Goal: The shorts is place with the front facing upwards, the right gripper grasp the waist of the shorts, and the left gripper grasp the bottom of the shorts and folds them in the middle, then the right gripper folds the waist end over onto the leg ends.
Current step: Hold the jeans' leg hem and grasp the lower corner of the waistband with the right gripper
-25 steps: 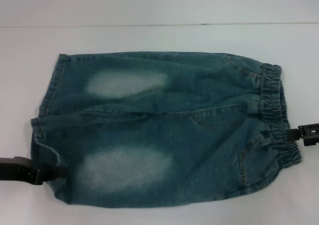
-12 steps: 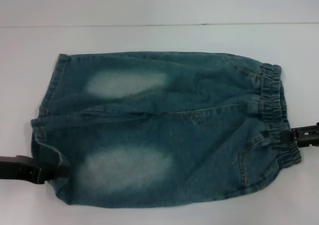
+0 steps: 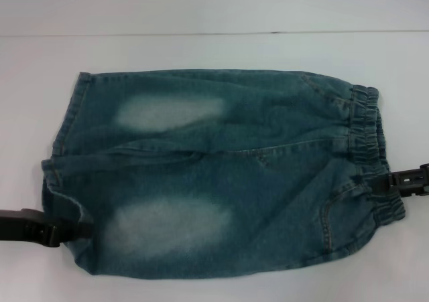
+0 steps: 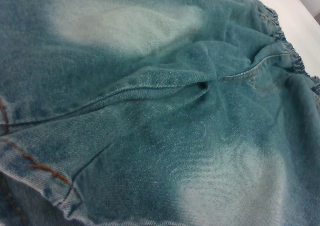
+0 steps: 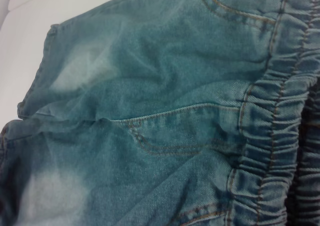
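We see little of our own body: only two dark tips in the head view. Our left gripper shows as a flat black bar, matte, with a stepped, blocky end and a slightly glossy ridge near its tip. Our right gripper is a shorter black piece, angular, with a notched outline and a small pale rectangular mark on its upper face. No cables, screws or lettering are clear enough to tell on either
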You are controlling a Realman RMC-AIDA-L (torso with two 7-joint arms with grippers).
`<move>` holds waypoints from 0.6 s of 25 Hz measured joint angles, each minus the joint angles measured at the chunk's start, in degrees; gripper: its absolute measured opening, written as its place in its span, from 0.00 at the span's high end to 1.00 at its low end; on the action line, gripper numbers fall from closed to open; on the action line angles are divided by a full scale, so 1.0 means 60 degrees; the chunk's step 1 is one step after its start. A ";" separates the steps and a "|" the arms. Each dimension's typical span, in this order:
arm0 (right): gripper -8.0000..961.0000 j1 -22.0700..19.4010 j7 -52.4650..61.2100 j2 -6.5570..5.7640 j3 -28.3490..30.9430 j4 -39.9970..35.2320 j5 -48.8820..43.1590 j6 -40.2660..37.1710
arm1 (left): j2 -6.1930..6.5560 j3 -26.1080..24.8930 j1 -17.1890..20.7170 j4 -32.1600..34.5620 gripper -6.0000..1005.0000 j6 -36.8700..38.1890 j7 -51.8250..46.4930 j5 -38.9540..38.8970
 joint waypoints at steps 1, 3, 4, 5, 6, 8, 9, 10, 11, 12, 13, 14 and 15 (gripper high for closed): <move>0.03 0.0012 -0.0001 0.0009 -0.0020 0.0001 0.0001 0.0019 | 0.0000 0.0001 0.0000 0.0000 0.96 0.0001 0.0000 0.0000; 0.03 0.0037 -0.0001 0.0046 -0.0041 0.0000 0.0001 0.0026 | 0.0000 0.0000 0.0000 0.0000 0.96 0.0003 0.0000 0.0000; 0.03 0.0050 -0.0001 0.0075 -0.0040 0.0000 0.0001 0.0033 | 0.0000 0.0000 0.0000 0.0000 0.96 0.0004 0.0000 0.0000; 0.03 0.0054 -0.0002 0.0102 -0.0040 0.0001 0.0001 0.0039 | 0.0000 0.0001 0.0000 0.0001 0.96 0.0005 0.0000 0.0000; 0.03 0.0061 -0.0001 0.0129 -0.0040 0.0001 0.0001 0.0053 | 0.0000 0.0004 0.0000 0.0000 0.96 0.0005 0.0000 0.0000; 0.03 0.0075 -0.0001 0.0170 -0.0049 0.0001 0.0001 0.0104 | 0.0000 0.0013 -0.0001 0.0000 0.96 0.0008 0.0002 0.0000; 0.03 0.0079 -0.0001 0.0181 -0.0054 0.0003 0.0000 0.0116 | 0.0000 0.0015 -0.0001 0.0000 0.96 0.0010 0.0006 0.0000; 0.03 0.0079 -0.0001 0.0191 -0.0054 0.0006 0.0001 0.0116 | 0.0000 0.0015 -0.0004 0.0000 0.96 0.0010 0.0009 0.0000; 0.03 0.0079 0.0006 0.0198 -0.0045 0.0011 0.0001 0.0102 | 0.0000 0.0015 -0.0007 0.0000 0.96 0.0015 0.0011 0.0000; 0.03 0.0079 0.0021 0.0196 -0.0023 0.0013 0.0002 0.0056 | 0.0001 0.0015 -0.0009 0.0000 0.96 0.0018 0.0012 0.0000; 0.03 0.0079 0.0036 0.0188 -0.0006 0.0013 0.0012 -0.0011 | 0.0003 0.0015 -0.0010 0.0000 0.96 0.0021 0.0012 0.0000; 0.04 0.0078 0.0051 0.0170 0.0011 0.0012 0.0032 -0.0091 | 0.0006 0.0015 -0.0011 0.0000 0.96 0.0025 0.0010 0.0000; 0.04 0.0078 0.0061 0.0134 0.0019 0.0004 0.0056 -0.0167 | 0.0010 0.0015 -0.0012 0.0000 0.96 0.0028 0.0009 0.0000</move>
